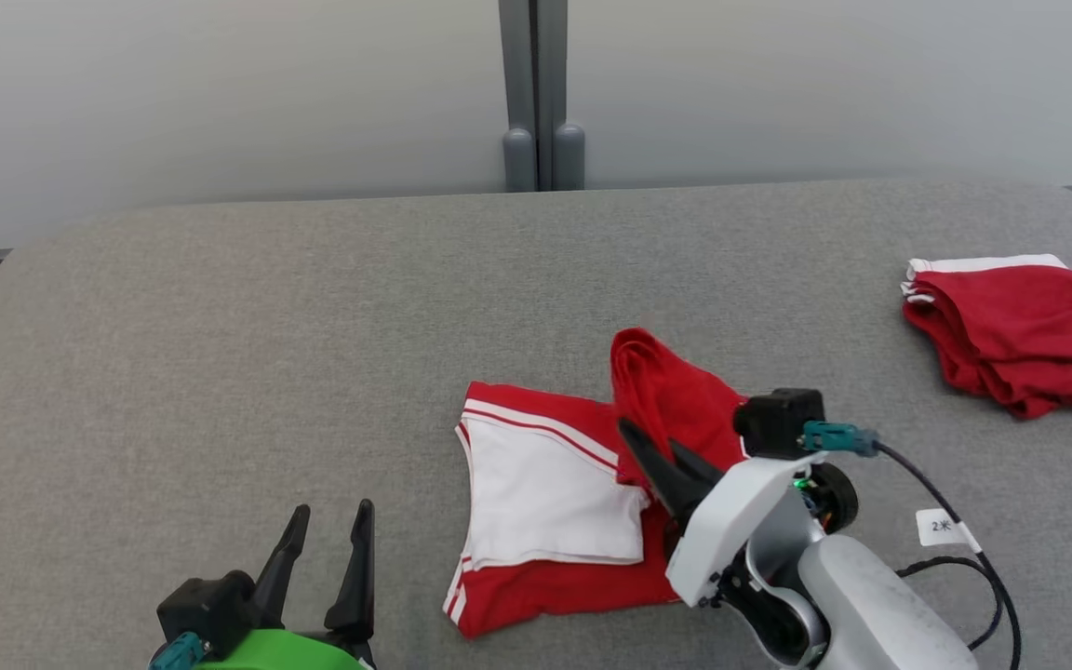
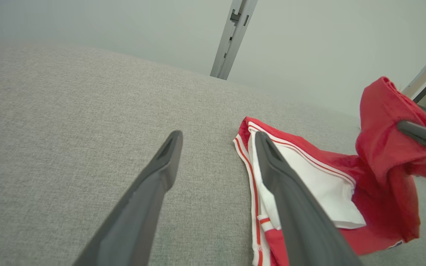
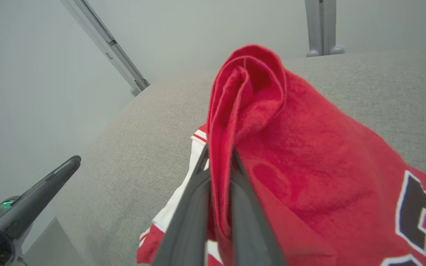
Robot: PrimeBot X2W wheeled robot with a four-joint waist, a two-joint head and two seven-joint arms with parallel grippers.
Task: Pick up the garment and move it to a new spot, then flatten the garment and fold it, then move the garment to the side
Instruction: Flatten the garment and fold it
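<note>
Currently: right gripper [image 1: 649, 437] is closed narrow on a bunched red fold of the garment [image 1: 545, 484]. The right wrist view confirms the pinch, with cloth sandwiched between the two fingers [image 3: 194, 207] and rolling over above them. Left gripper [image 1: 333, 510] is spread wide and holds nothing. It hovers over the grey upholstered surface [image 1: 313, 326] by the near edge, left of the garment.

Garment position: near edge, a little right of middle. The left part lies flat, white inner face up, with red-and-white striped trim. The right part is lifted off the surface by the pinch.

Step, as I judge it: flatten-and-fold, not the final move aside. The cloth is half spread and half raised.

Next move calls for:
- carrying the raised portion across or out without dragging the flat part
- probably keeping the open left gripper [image 2: 218, 136] off to the left while the right lays the fold down and lets go

View notes:
- The right wrist view gives a black-and-white printed mark [image 3: 416, 207] on the red outer face.
- The left wrist view gives the side profile, with the held portion standing clear above the surface and one right finger [image 2: 423, 136] entering it.
- The head view adds a second red garment [image 1: 1020, 335], bunched at the right edge, well apart.
</note>
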